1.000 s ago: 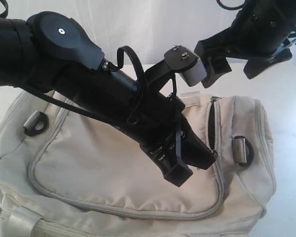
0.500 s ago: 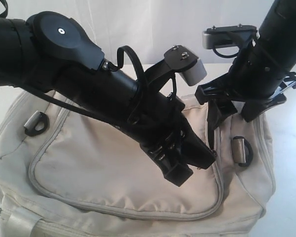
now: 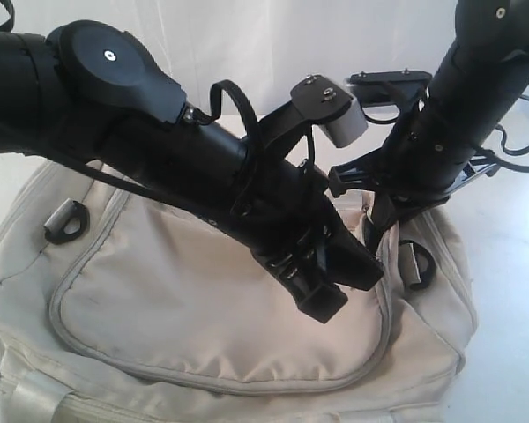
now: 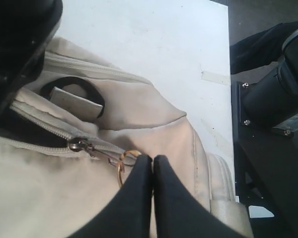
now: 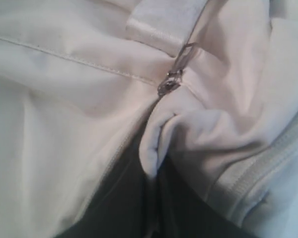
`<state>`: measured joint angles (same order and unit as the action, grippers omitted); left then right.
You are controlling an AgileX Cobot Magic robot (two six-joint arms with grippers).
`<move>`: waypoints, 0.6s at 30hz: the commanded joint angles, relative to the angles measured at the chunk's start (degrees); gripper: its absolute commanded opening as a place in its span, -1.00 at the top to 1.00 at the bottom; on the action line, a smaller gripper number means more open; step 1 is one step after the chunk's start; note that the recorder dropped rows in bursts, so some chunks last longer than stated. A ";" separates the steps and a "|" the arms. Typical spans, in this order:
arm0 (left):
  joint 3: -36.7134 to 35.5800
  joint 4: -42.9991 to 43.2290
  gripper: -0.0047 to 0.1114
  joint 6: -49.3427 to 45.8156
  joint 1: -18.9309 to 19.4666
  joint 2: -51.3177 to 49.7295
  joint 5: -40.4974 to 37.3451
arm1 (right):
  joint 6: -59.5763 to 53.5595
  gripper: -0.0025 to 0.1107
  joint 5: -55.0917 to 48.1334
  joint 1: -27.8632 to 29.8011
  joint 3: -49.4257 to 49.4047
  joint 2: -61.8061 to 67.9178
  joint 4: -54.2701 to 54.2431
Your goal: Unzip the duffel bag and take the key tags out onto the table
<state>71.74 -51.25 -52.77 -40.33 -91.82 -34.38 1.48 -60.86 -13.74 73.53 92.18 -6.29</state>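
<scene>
Left wrist view first: the left pincer [image 4: 153,159] is pressed together right at the brass pull ring [image 4: 122,166] of the duffel bag [image 4: 154,109]. Whether the ring itself is caught cannot be told. The slider [image 4: 77,145] lies just left of the ring, and the zipper's long axis runs up to the left from the fingertips. The dark opened stretch lies on the far side of the slider, so a draw back toward this pincer is judged to lengthen the opening. This arm is the nearer to the pull.

The right pincer [image 5: 156,171] appears closed on a fold of cream fabric [image 5: 156,139], with a second slider [image 5: 169,84] just ahead of it. The bag rests on the white bench [image 4: 154,44]. The key tags are not seen in any view and are presumably inside.

Compared with a second ago, the right arm has been lowered from above the bag onto it. The zipper slit is now hidden behind that arm, and the fabric around the black D-ring [image 3: 414,264] has been puckered inward.
</scene>
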 commanded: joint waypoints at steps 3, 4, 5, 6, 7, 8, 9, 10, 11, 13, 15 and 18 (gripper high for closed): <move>-0.35 -1.47 0.92 0.42 -0.37 0.76 -7.80 | 3.04 0.96 5.05 0.05 -0.32 0.01 7.48; -0.35 -1.88 0.92 0.42 -0.37 0.76 -9.22 | 3.43 0.96 5.24 0.05 -0.32 0.01 8.03; -0.35 -2.29 0.92 0.42 -0.37 0.76 -10.85 | 3.43 0.96 5.46 0.05 -0.32 0.01 8.05; -0.35 -2.66 0.92 0.42 -0.37 0.76 -12.16 | 3.54 0.96 5.69 0.05 -0.32 0.01 8.05; -0.35 -2.66 0.92 0.42 -0.37 0.76 -13.80 | 3.54 0.96 5.69 0.05 -0.32 0.01 8.05; -0.35 -2.66 0.92 0.42 -0.37 0.76 -14.81 | 3.54 0.96 5.69 0.05 -0.32 0.01 8.15; -0.35 -2.66 0.92 0.42 -0.37 0.76 -16.26 | 3.54 0.96 5.80 0.05 -0.32 0.01 8.27; -0.35 -2.66 0.92 0.42 -0.37 0.76 -17.81 | 3.69 0.96 5.80 0.05 -0.32 0.01 8.45; -0.35 -2.66 0.92 0.42 -0.37 0.76 -19.03 | 3.69 0.96 5.80 0.05 -0.32 0.01 8.53; -0.35 -2.56 0.92 0.52 -0.37 0.90 -22.35 | 3.69 0.96 5.80 0.05 -0.32 0.01 8.53; -0.35 -1.46 0.92 2.56 -0.37 1.14 -24.64 | 3.69 0.96 5.80 0.05 -0.32 0.01 8.53; -0.35 2.76 0.92 7.33 -0.37 1.14 -27.08 | 3.69 0.96 5.59 0.05 -0.32 0.01 8.52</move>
<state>71.74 -50.49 -49.85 -40.14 -91.82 -50.46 5.11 -59.59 -14.18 73.39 92.18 -2.34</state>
